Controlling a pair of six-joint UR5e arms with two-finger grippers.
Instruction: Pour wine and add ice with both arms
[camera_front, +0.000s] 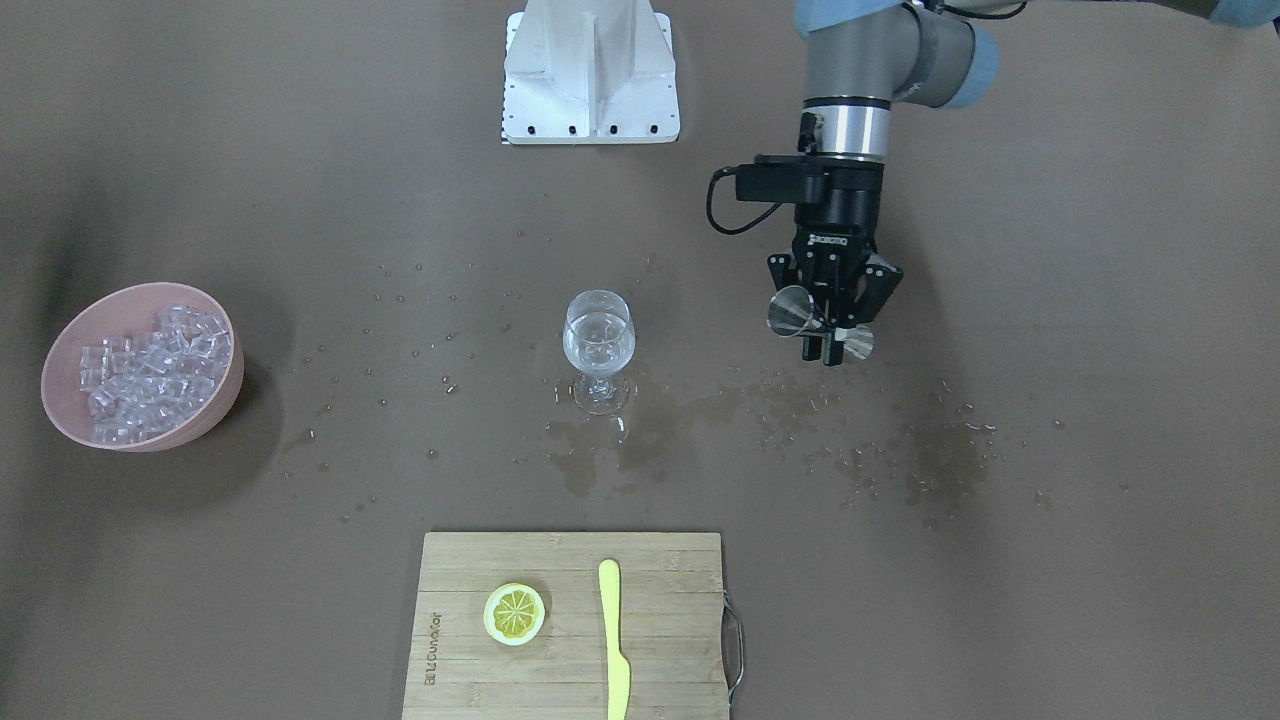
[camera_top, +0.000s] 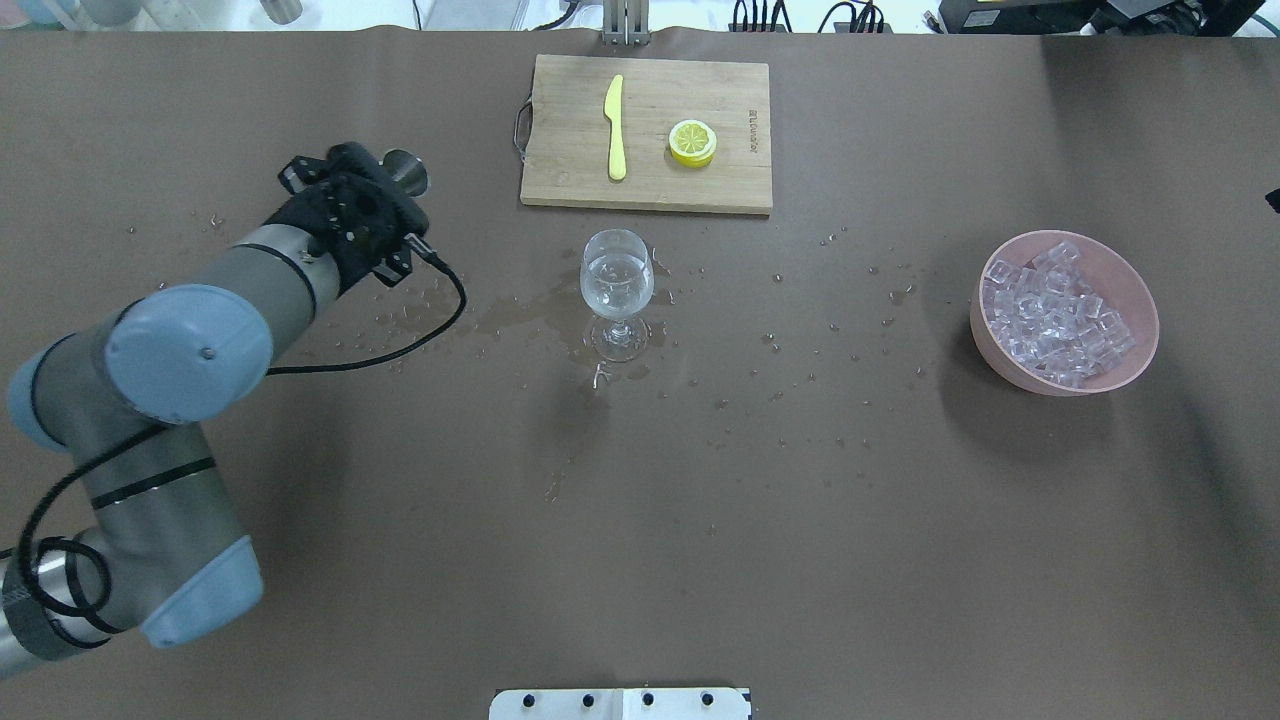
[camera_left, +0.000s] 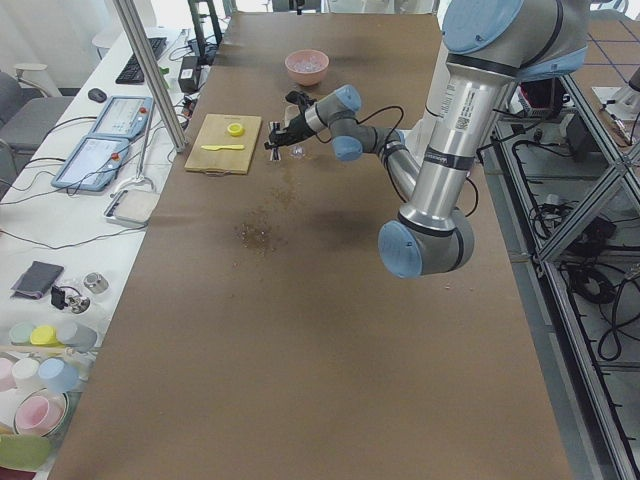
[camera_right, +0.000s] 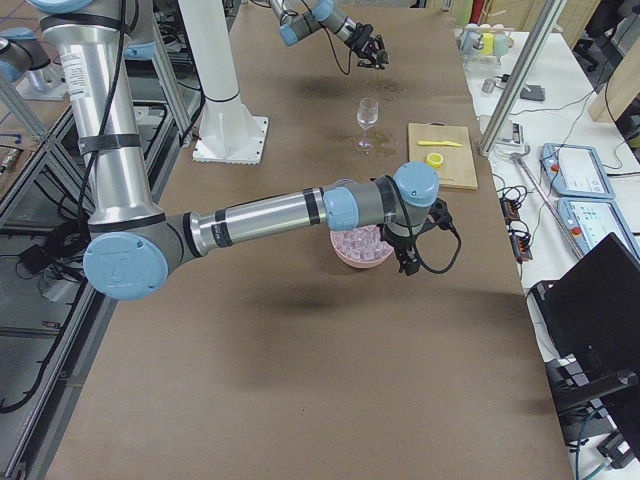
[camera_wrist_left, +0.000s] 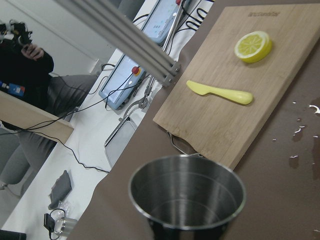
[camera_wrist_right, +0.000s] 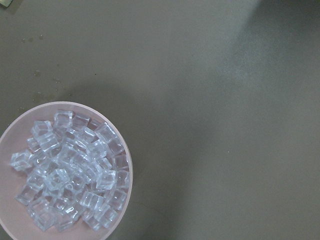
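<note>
OK, left claw (camera_front: 830, 338) is clamping a steel jigger (camera_front: 795, 312) around its waist and holding it on its side, off the table (camera_front: 1100, 560) as far as I can tell. The left wrist view is looking straight into the jigger's cup, which is looking empty.

The wine glass (camera_front: 598, 340) is standing upright well apart from this claw, on its inner side toward the table's middle. The wine (camera_front: 598, 355) is sitting in its bowl, a small clear amount. Wet patches (camera_front: 930, 470) are lying on the table near the claw and around the glass foot. The chopping board (camera_top: 570, 185) with lemon slice (camera_top: 692, 142) and yellow knife (camera_top: 615, 130) is lying beyond the glass, untouched.

The right claw (camera_right: 412, 248) is hovering just beside the pink bowl (camera_right: 352, 258). Its fingers are wide apart. The ice (camera_wrist_right: 70, 175) is lying heaped in that bowl, and none is in the glass yet.

My read is that pouring is done and the ice is coming next. The right claw is sitting off-centre from the heap, so it should be centring over the cubes before dropping. It should be pinching one cube squarely, since they're looking slick. The release should be happening low over the glass rim to avoid tipping it. The left claw should be keeping the jigger away from the glass meanwhile.
</note>
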